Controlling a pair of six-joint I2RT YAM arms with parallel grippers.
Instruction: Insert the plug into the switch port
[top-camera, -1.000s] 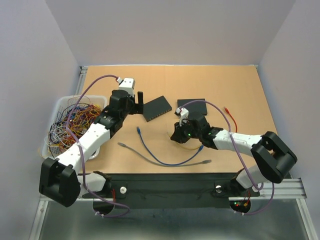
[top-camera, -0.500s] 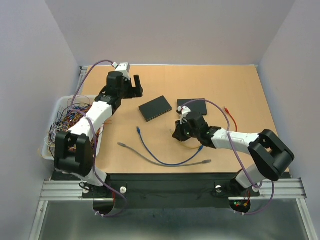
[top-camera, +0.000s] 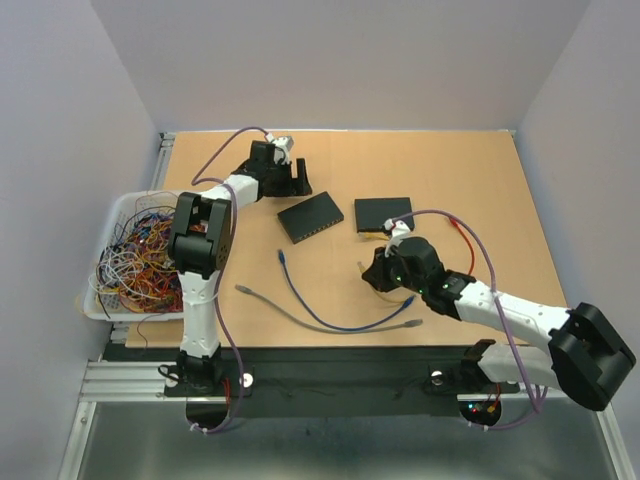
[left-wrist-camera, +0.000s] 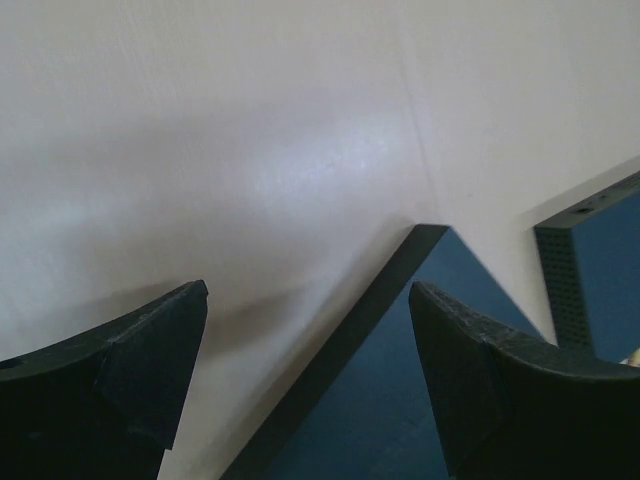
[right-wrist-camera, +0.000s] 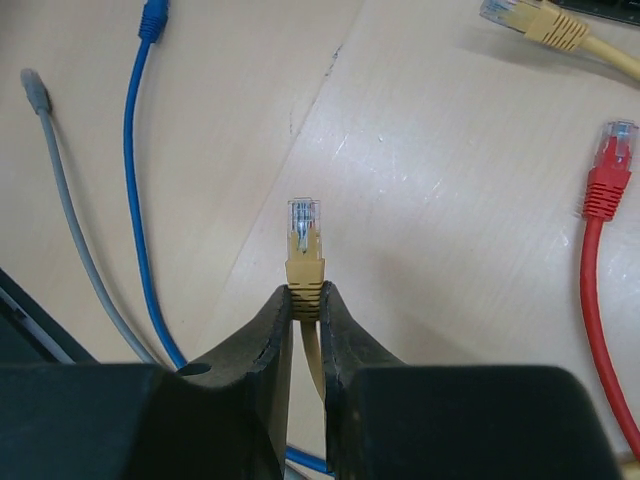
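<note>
Two black switches lie mid-table, the left switch (top-camera: 310, 217) angled and the right switch (top-camera: 384, 213) square. My right gripper (top-camera: 375, 272) hovers in front of the right switch, shut on a yellow plug (right-wrist-camera: 305, 255). The plug's clear tip sticks out past the fingertips (right-wrist-camera: 275, 320) and its cable trails back between them. My left gripper (top-camera: 298, 178) is open and empty behind the left switch. In its wrist view the fingers (left-wrist-camera: 150, 340) stand wide apart and show the table top and both switches.
A blue cable (top-camera: 320, 318) and a grey cable (top-camera: 270, 305) lie near the front edge. A red cable (top-camera: 460, 232) lies right of the right switch. A second yellow plug (right-wrist-camera: 545, 25) lies near the red plug (right-wrist-camera: 608, 165). A white bin of tangled cables (top-camera: 140, 255) stands at the left.
My left arm has swung from beside the left switch out toward the back of the table. My right gripper has moved slightly nearer and right, still holding the yellow plug.
</note>
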